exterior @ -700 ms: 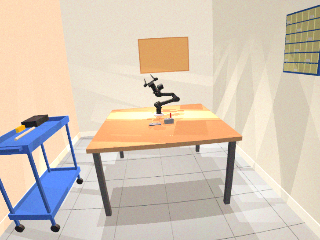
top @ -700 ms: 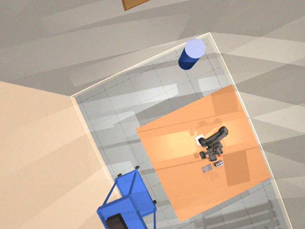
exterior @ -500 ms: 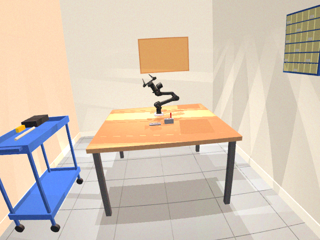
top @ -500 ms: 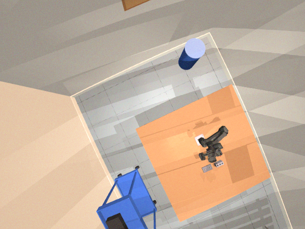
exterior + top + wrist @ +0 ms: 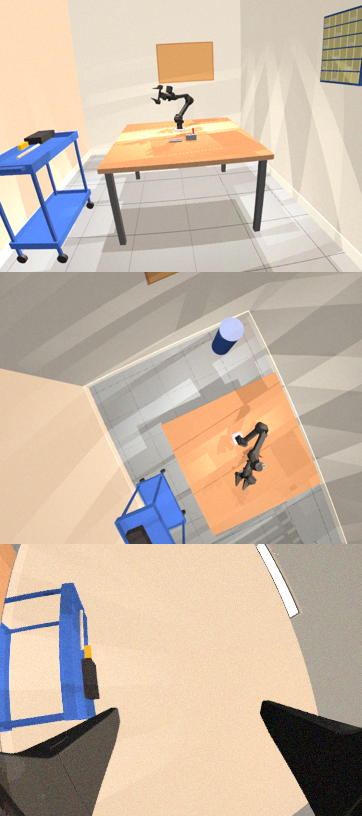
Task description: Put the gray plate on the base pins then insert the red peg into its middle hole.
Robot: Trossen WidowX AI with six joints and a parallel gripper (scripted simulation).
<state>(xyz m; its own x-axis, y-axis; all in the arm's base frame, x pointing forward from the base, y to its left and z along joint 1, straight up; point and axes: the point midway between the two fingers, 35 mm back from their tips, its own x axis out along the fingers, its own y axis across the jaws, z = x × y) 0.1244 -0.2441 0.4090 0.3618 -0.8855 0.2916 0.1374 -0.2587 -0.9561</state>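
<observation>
Gray plate (image 5: pixel 175 140): flat on bench (image 5: pixel 187 158), frame centre, left of base (image 5: pixel 190 137); likely thin, stiff, light; grip across narrow edges. Red peg (image 5: pixel 193 130): upright right of base. Pincer (image 5: pixel 156 93): wide open, empty, high above bench.

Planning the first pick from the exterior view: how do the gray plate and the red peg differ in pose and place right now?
The gray plate lies flat and low on the table; the red peg stands upright. The plate rests on the table itself, left of the base, off its pins; the peg rises at the base, though its footing is unclear. Both are untouched: the gripper is open, high above them.
</observation>
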